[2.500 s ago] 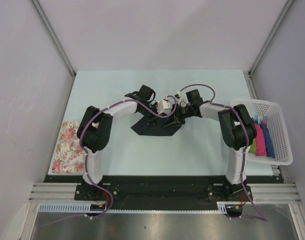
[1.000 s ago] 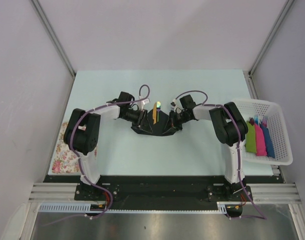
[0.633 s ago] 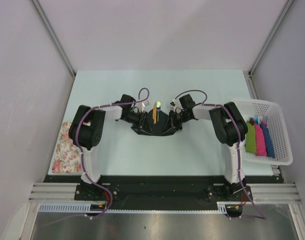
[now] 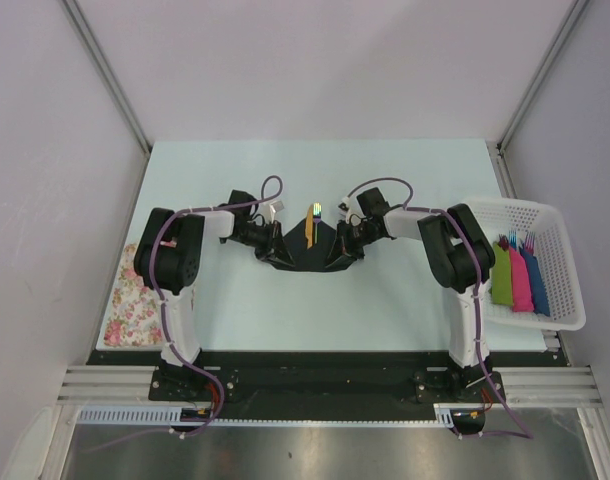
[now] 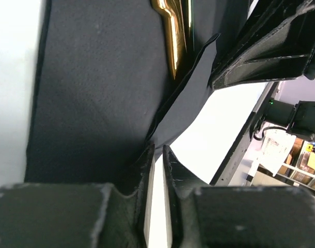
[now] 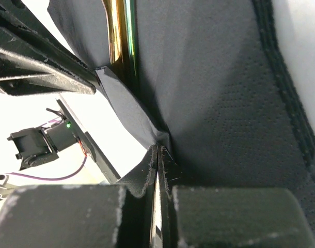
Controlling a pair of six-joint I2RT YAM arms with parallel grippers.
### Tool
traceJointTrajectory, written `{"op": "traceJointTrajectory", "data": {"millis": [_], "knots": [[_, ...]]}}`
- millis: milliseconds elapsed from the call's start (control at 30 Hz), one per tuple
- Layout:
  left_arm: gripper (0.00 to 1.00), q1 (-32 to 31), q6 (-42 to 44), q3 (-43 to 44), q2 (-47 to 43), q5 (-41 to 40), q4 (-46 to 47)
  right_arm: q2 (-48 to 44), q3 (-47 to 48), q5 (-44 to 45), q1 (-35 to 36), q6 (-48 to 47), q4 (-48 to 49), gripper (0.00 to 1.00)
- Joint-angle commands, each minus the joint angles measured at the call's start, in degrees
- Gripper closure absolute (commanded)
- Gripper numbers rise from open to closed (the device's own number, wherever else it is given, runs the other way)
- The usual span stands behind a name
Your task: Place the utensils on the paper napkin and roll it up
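The black paper napkin (image 4: 310, 252) lies mid-table with its near edge lifted. The yellow-orange utensils (image 4: 311, 228) lie along its middle, their tips past the far edge. My left gripper (image 4: 272, 243) is low at the napkin's left corner. In the left wrist view its jaws (image 5: 157, 150) stand a narrow slit apart, with the raised fold of the napkin (image 5: 95, 93) meeting their tips. My right gripper (image 4: 350, 240) is at the right corner. Its jaws (image 6: 158, 150) are shut on a pinched fold of the napkin (image 6: 214, 77), beside the utensils (image 6: 119, 36).
A white basket (image 4: 515, 205) at the right table edge holds green, pink and blue bundles (image 4: 520, 280). A floral cloth (image 4: 130, 300) lies at the left edge near the left arm's base. Grey walls close in the table on three sides.
The left gripper has slid to the napkin's left corner and its jaws have opened slightly. The right gripper has moved down and shut on the right corner.
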Motion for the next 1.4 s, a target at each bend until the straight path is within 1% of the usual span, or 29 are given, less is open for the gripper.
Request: {"op": "traceJointTrajectory", "data": {"millis": [0, 67, 100, 267, 533, 733, 1200, 1367], "knots": [[0.85, 1.1, 0.7, -1.1, 1.1, -3.7, -0.1, -0.9, 1.4, 3.6, 0.8, -3.4, -1.2, 0.96], [0.88, 1.1, 0.6, -1.3, 0.9, -3.9, 0.1, -2.1, 1.2, 2.3, 1.3, -3.8, -1.2, 0.95], [0.93, 1.1, 0.6, -1.3, 1.0, -4.1, 0.1, -2.5, 0.9, 1.7, 1.4, -3.8, -0.8, 0.95], [1.00, 1.1, 0.7, -1.2, 1.0, -5.1, 0.0, -4.7, 0.2, -0.7, 2.4, -3.8, 0.1, 0.94], [1.00, 1.1, 0.3, -1.5, 0.6, -6.0, 0.1, -2.5, 0.4, -0.1, 1.7, -3.2, -0.4, 0.94], [1.00, 1.3, -0.1, -1.6, 0.9, -6.0, 0.3, -1.8, -0.9, 2.5, 0.3, -6.0, -3.1, 0.95], [1.00, 1.4, -0.8, -1.7, 0.8, -6.2, 0.8, -5.2, -2.8, 6.2, -0.5, -11.3, -7.2, 0.93], [1.00, 1.5, -0.6, -1.5, 0.9, -6.2, 0.6, -5.7, -3.7, 6.4, -1.8, -11.7, -8.0, 0.92]]}}
